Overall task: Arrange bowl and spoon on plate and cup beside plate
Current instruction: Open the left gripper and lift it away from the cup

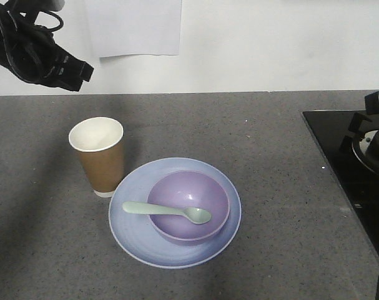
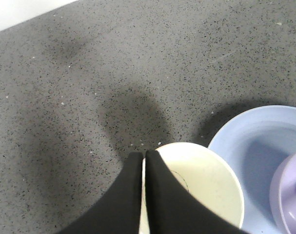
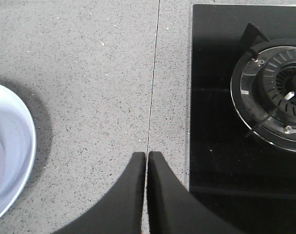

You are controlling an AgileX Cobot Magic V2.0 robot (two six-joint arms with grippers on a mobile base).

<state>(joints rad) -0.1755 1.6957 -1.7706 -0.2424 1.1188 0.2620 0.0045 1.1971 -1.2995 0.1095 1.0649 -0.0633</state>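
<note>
The pale blue plate [image 1: 134, 245] lies on the grey counter, and the lavender bowl [image 1: 190, 190] stands on it. Across the bowl's rim rests the mint-green spoon [image 1: 167, 211], handle pointing left. The brown paper cup [image 1: 98, 159] stands upright just left of the plate, close to its rim. My left gripper [image 1: 82, 70] hangs high above and behind the cup, shut and empty. In the left wrist view its fingertips [image 2: 144, 154] sit over the cup's white mouth [image 2: 208, 187], beside the plate [image 2: 250, 141]. My right gripper [image 3: 147, 153] is shut and empty over bare counter, right of the plate's edge [image 3: 26, 146].
A black glass hob [image 1: 345, 162] with a gas burner [image 3: 279, 92] takes up the counter's right side. A white wall with a paper sheet [image 1: 134, 28] runs along the back. A thin seam [image 3: 155, 73] crosses the counter beside the hob.
</note>
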